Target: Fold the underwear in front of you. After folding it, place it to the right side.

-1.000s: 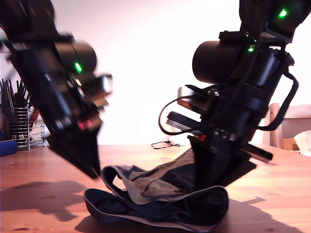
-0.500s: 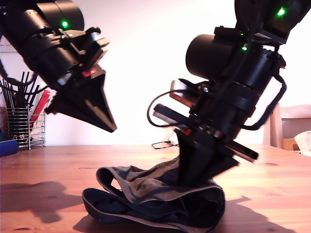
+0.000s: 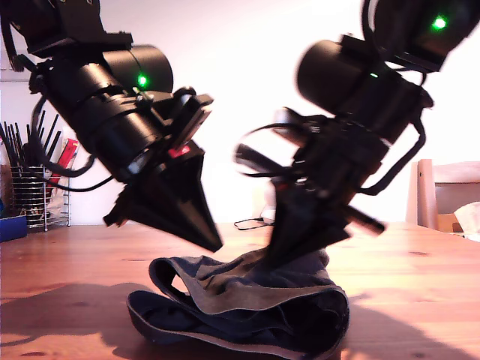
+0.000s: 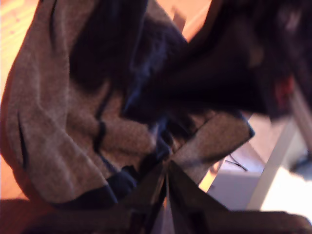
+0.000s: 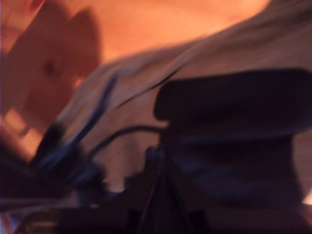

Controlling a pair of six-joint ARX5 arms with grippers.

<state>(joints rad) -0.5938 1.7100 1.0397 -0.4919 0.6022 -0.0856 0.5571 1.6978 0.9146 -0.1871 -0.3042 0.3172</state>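
Underwear [image 3: 240, 311]: nearest the exterior camera, at about 6 o'clock in that view, heaped in soft folds on the wooden table [image 3: 420, 300]; dark fabric with a paler brown inner face and hemmed edges.

Handling, as I judge it: light and limp, no stiffness to hold a crease; it will sag and bunch wherever it is lifted. Not fragile, not slippery on wood. Best taken by a hemmed edge or at a corner of the waistband, so that one layer comes up rather than the heap.

My first gripper [image 4: 165, 178]: fingers drawn together to a thin seam, the tips at a fold of the brown cloth; whether cloth is pinched between them I cannot tell.

My second gripper [image 5: 158, 168]: fingers look close together just above the cloth, blurred; grip not shown.

Arms: one tip hovers above the heap at 10 o'clock, the other meets it at 12; which is which is unclear.

Wire holder with thin black sticks: far back, 9 o'clock.
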